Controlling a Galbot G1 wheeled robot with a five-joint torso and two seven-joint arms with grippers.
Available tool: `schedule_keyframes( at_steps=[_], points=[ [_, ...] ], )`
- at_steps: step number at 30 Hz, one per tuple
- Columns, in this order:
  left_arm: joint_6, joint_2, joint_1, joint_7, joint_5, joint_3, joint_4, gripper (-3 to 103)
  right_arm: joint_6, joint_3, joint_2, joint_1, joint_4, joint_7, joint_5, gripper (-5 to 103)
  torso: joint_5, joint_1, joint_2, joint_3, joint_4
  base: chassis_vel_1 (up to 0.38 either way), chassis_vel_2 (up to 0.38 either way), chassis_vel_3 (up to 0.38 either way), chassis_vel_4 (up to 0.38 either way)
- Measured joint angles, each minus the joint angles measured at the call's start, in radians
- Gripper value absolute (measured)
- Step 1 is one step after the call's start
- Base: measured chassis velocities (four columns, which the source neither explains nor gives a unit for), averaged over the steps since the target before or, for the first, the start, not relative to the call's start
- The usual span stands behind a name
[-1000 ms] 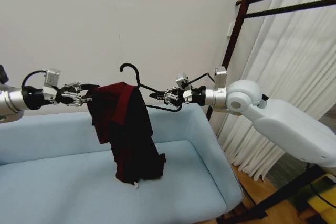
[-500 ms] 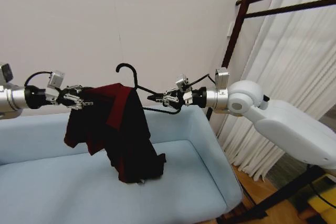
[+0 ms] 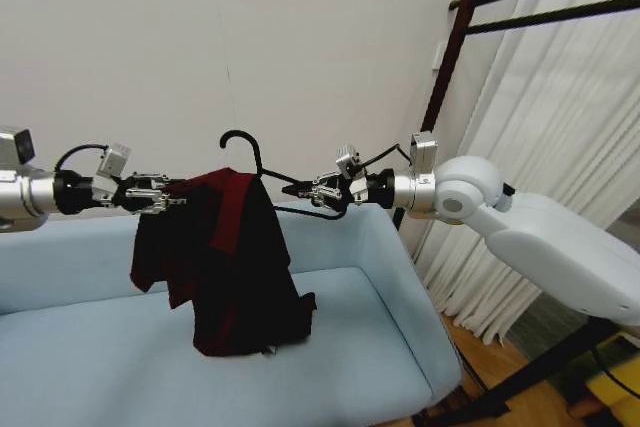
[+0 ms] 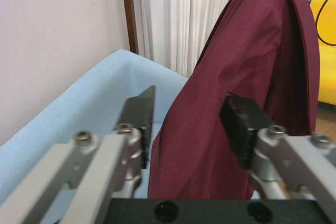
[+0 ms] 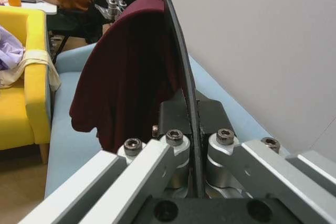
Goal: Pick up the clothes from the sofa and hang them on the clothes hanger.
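well, garment: the dark red garment is draped over the hanger and hangs above the sofa, with its hem low toward the seat. whether it touches the cushion i cannot tell.
hanger axis: roughly level and running side to side, from my right arm toward my left, hook upward against the wall.
right gripper: my right gripper is clamped on the bare end of the hanger. in the right wrist view the black bar passes straight between the closed fingers.
left gripper: my left gripper is at the garment's outer shoulder edge, at hanger height. its jaws stand partly open, with one pad beside the fold and the cloth filling the gap ahead of them. nothing looks pinched.
direction from each hand: the cloth lies straight ahead of the left fingertips. from the right hand it is farther off, along the bar.
nearer arm: the left, clearly. the right is taken up with carrying the hanger.
what the move turns on: i judge the cloth sits bunched toward the left end of the bar, so any tug to settle it has to run along that axis, not across it, or the hanger will twist in my right grip.
rack: the dark wooden rack stands well off to my right, beyond the sofa's arm.
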Motion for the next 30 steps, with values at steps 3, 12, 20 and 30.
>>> schedule_keyframes(
  at_steps=[3, 12, 20, 30],
  points=[
    [-0.003, -0.003, 0.0, 0.004, 0.001, 0.001, 0.0, 25, 0.0, 0.0, 0.0, 0.0, 0.0, 0.003, 0.001, 2, 0.0, 0.0, 0.0, 0.0, 0.0, 0.0, 0.0, 0.0, 0.0],
    [-0.006, -0.007, 0.001, 0.017, 0.002, 0.003, -0.002, 2, 0.002, -0.003, -0.003, 0.004, 0.002, 0.003, 0.009, 2, 0.0, 0.0, 0.0, 0.0, 0.0, 0.0, 0.0, 0.0, 0.0],
    [-0.006, -0.013, 0.001, 0.017, 0.006, 0.004, -0.009, 2, 0.006, -0.004, -0.019, 0.001, 0.014, 0.004, 0.015, 2, 0.0, 0.0, 0.0, 0.0, -0.0001, 0.0, 0.0, 0.0, 0.0],
    [-0.005, -0.013, -0.004, 0.013, 0.002, 0.003, -0.022, 2, 0.007, 0.001, -0.034, -0.001, 0.026, 0.012, 0.028, 2, 0.0, 0.0, 0.0, 0.0, 0.0, 0.0, 0.0, 0.0, 0.0]
  ],
)
